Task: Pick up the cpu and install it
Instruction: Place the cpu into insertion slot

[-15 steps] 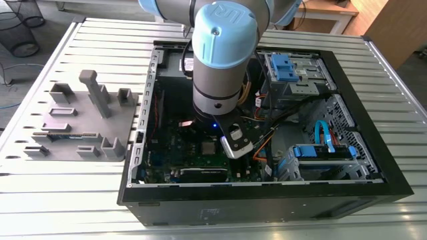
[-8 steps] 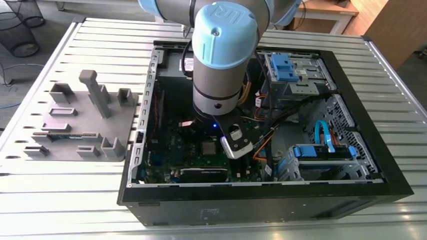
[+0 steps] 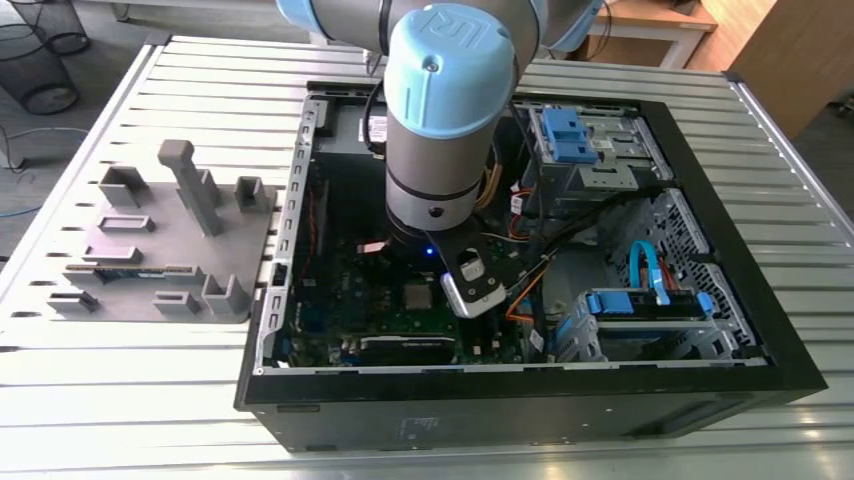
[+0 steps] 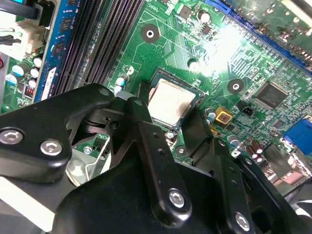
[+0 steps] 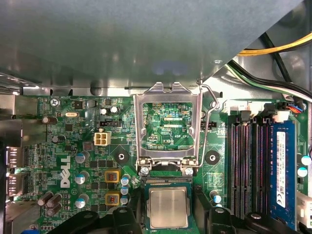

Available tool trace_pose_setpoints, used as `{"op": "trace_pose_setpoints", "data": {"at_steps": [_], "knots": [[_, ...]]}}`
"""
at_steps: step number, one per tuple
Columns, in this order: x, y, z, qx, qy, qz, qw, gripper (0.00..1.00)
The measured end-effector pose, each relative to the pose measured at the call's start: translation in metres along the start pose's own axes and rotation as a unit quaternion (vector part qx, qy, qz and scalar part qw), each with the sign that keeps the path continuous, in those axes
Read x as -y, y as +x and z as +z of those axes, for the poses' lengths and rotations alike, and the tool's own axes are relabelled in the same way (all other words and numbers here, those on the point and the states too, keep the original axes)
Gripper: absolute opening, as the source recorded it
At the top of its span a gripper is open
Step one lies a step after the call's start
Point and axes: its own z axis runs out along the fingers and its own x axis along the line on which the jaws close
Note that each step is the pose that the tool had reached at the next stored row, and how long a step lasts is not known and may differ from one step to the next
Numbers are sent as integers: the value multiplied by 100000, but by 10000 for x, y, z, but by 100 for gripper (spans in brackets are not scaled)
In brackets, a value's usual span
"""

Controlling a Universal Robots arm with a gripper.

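The cpu (image 5: 168, 208) (image 4: 170, 101), a small square chip with a dull silver top, lies flat in its socket on the green motherboard (image 5: 73, 146). My gripper (image 5: 168, 217) (image 4: 168, 112) is lowered over it and stands open. One black finger (image 4: 139, 105) is on one side of the chip and the other finger (image 4: 197, 126) is on the opposite side, each a small gap away from the chip's edge. The silver hinged socket frame (image 5: 141, 126) stands swung up beside the socket, with its wire lever (image 5: 207, 126) raised. In the exterior view the arm (image 3: 434, 150) reaches down into the open computer case (image 3: 534, 375).
Black memory slots (image 5: 243, 165) and a blue memory stick (image 5: 282, 170) run alongside the socket. Cables (image 5: 282, 48) and the case's metal wall (image 5: 122, 44) lie beyond the frame. Blue drive bays (image 3: 581, 135) fill the case's right side in the exterior view. A grey fixture plate (image 3: 160, 250) sits outside the case.
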Motion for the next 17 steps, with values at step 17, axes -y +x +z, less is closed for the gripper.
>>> {"op": "trace_pose_setpoints", "data": {"at_steps": [17], "knots": [[-1, -1, -42, 13, -20, 19, 100000, 52]]}}
